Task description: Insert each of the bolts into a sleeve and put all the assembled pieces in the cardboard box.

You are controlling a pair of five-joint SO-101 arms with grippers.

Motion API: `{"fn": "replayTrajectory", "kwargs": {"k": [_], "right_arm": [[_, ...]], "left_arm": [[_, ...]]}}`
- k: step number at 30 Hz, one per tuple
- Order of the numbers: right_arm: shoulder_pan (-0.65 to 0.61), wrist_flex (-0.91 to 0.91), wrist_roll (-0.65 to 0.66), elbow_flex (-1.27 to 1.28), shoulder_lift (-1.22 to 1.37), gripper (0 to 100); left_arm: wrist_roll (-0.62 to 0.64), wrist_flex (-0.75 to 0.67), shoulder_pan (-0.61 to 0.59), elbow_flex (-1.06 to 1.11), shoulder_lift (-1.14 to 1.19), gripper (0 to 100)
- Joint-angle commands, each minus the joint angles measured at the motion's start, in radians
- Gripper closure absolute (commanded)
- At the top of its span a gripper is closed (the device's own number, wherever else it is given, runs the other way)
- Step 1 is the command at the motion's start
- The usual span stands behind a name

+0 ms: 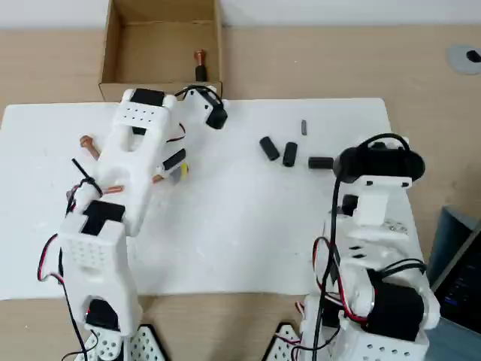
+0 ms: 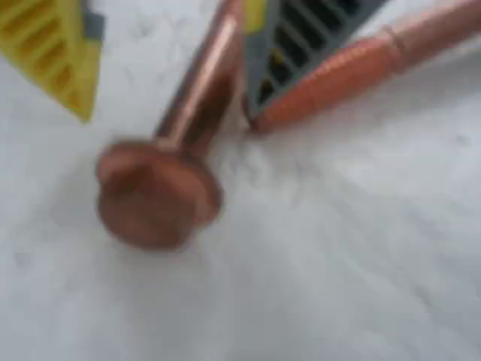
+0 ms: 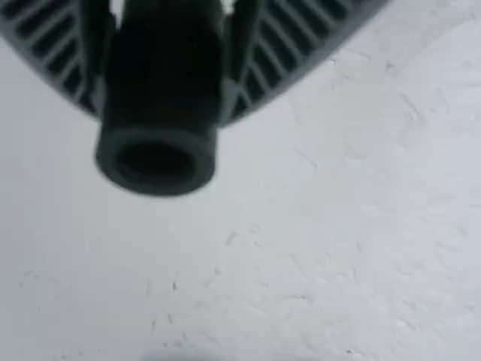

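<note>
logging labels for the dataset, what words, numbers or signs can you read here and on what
None can be read: the cardboard box, the copper bolts, the black sleeves and the white table cover show no legible words, numbers or signs in any view.

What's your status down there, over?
Left end effector open around bolt. Right end effector shut on sleeve. One assembled piece in box. Second bolt close beside the first.
</note>
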Motion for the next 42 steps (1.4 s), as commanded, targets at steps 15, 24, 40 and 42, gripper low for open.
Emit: {"fn": "replayTrajectory", "kwargs": {"k": [15, 24, 40, 42], "right_arm": [[0.018, -0.023, -0.008, -0.002, -0.005, 98.9], [0.018, -0.023, -0.008, -0.004, -0.005, 98.9], [0.018, -0.021, -0.003, -0.042, -0.005, 98.9], [0.018, -0.021, -0.003, -0.042, -0.005, 98.9]], "left_arm": [[-0.002, 0.014, 0.012, -0.172, 0.197, 100], [0.0, 0.089, 0.014, -0.183, 0.188, 100], [0.193, 0.321, 0.009, -0.537, -0.033, 100], [0.227, 0.321, 0.017, -0.508, -0.102, 100]]}}
